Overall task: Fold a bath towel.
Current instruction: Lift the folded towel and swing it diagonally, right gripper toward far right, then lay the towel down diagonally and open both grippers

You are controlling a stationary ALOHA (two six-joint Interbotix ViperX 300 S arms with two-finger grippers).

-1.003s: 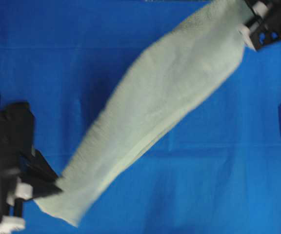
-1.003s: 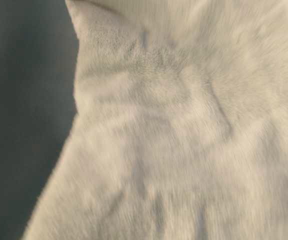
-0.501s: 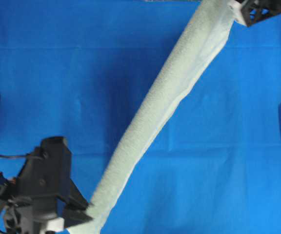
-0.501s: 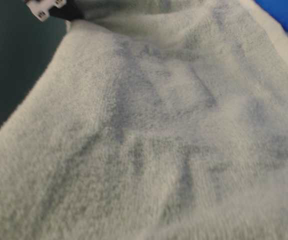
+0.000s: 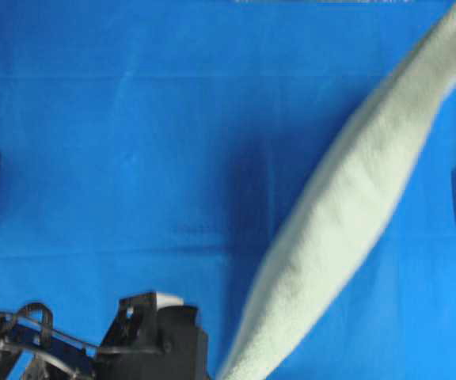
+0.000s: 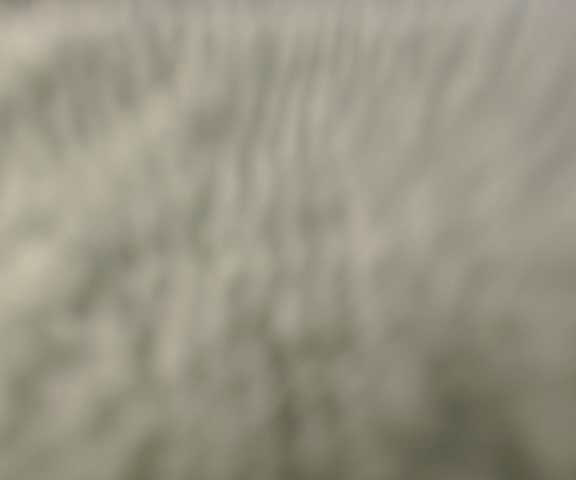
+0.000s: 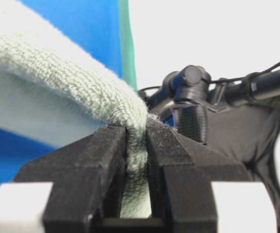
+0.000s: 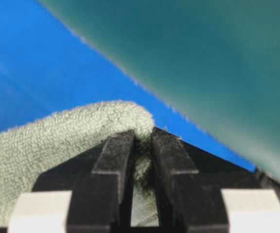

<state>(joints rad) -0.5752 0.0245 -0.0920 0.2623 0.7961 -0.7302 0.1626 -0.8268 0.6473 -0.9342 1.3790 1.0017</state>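
Two pincers hold the bath towel (image 5: 347, 214) at opposite ends. Working from left to right in the overhead view, we find the left arm's black housing (image 5: 161, 340) at about 7 o'clock on the bottom edge. In the left wrist view, the left pincer (image 7: 136, 160) is clamped on a fold of the towel's terry cloth, with the fabric pressed between both black fingers (image 7: 98, 170). From there the towel runs as a narrow, bunched diagonal band over the blue cloth (image 5: 133, 158) that covers the tabletop, from about 6 o'clock up to about 2 o'clock at the upper right corner. We cannot see the right pincer (image 8: 141, 160) from overhead. The right wrist view shows it clamped on the towel's other end, a rounded fold sitting just above the finger tips. In the table-level view, blurred towel pile fills the whole field.
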